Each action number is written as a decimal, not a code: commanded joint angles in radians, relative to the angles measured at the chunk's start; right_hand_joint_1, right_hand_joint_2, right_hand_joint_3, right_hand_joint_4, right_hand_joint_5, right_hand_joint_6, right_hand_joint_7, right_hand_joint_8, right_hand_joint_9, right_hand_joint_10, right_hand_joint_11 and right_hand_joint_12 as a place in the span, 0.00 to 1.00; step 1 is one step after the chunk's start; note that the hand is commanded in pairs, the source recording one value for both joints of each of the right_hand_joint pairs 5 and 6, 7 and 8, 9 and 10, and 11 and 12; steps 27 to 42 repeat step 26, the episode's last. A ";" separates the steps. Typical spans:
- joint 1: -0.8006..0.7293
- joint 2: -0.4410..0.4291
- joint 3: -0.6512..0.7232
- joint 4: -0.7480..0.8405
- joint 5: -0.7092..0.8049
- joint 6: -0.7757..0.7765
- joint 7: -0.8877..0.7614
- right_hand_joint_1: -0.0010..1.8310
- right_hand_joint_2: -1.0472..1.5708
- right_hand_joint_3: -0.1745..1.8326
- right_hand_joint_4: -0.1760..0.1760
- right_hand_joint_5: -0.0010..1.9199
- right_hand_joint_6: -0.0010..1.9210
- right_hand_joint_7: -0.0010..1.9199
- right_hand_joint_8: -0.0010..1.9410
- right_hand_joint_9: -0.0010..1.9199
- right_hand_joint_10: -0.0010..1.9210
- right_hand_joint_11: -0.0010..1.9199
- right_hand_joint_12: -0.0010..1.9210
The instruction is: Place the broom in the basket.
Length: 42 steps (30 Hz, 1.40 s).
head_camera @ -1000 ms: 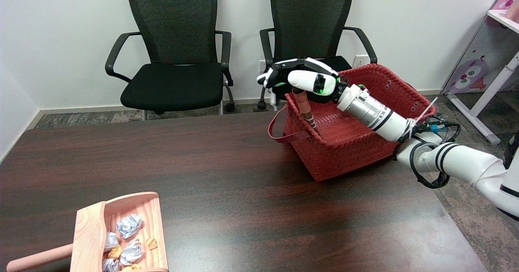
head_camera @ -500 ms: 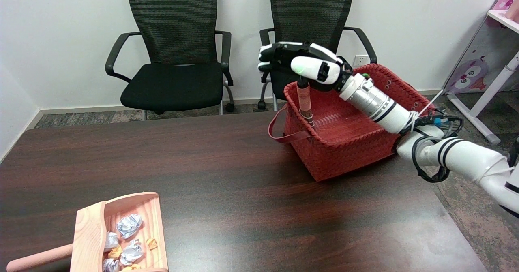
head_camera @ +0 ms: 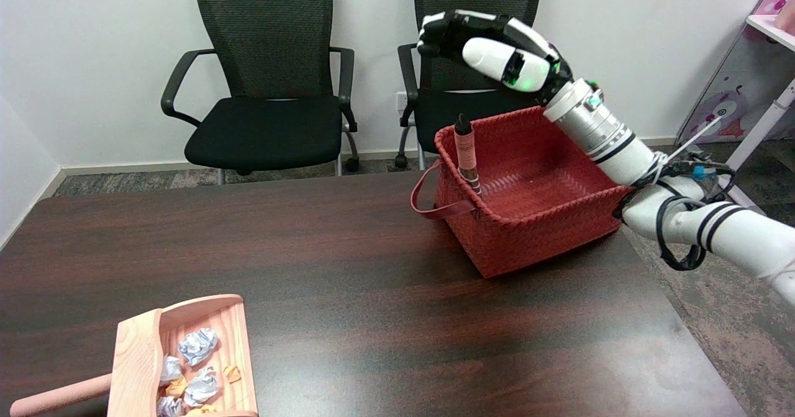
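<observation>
The right hand [head_camera: 490, 47] hovers empty, fingers loosely apart, above the red basket's [head_camera: 528, 233] far left corner. The broom [head_camera: 466, 153] stands below it inside the basket, handle nearly upright, leaning on the left wall

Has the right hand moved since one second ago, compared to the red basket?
Yes. The right hand has risen off the broom and now hangs above the basket rim, holding nothing.
</observation>
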 commanded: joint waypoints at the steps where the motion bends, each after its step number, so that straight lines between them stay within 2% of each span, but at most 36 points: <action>1: -0.137 0.140 0.122 -0.472 0.101 -0.199 -0.170 0.42 0.68 0.53 0.00 0.33 0.33 0.33 0.33 0.14 0.14 0.27 0.27; 3: -0.173 0.140 0.109 -0.545 0.142 -0.242 -0.180 0.41 0.69 0.55 0.00 0.34 0.34 0.34 0.34 0.16 0.16 0.30 0.30; 6: -0.232 0.140 0.105 -0.665 0.196 -0.291 -0.295 0.40 0.73 0.59 0.00 0.40 0.40 0.40 0.39 0.24 0.24 0.42 0.42; 7: -0.244 0.140 0.105 -0.686 0.205 -0.298 -0.323 0.39 0.74 0.61 0.00 0.41 0.41 0.41 0.41 0.29 0.29 0.50 0.50; 8: -0.266 0.140 0.105 -0.729 0.223 -0.319 -0.381 0.39 0.74 0.61 0.00 0.42 0.42 0.42 0.41 0.33 0.33 0.63 0.63; 11: -0.315 0.140 0.111 -0.824 0.233 -0.374 -0.494 0.38 0.75 0.62 0.00 0.42 0.42 0.42 0.42 0.39 0.39 0.82 0.82; 13: -0.334 0.139 0.111 -0.860 0.234 -0.402 -0.545 0.38 0.75 0.62 0.00 0.43 0.43 0.43 0.43 0.43 0.43 0.87 0.87; 20: -0.442 0.135 0.112 -0.939 0.384 -0.321 -0.782 0.39 0.73 0.63 0.00 0.43 0.43 0.43 0.42 0.47 0.47 0.90 0.90; 26: -0.541 0.130 0.116 -0.939 0.501 -0.172 -0.909 0.40 0.70 0.63 0.00 0.40 0.40 0.40 0.39 0.50 0.50 0.93 0.93; 42: -0.541 0.130 0.116 -0.939 0.501 -0.172 -0.909 0.40 0.70 0.63 0.00 0.40 0.40 0.40 0.39 0.50 0.50 0.93 0.93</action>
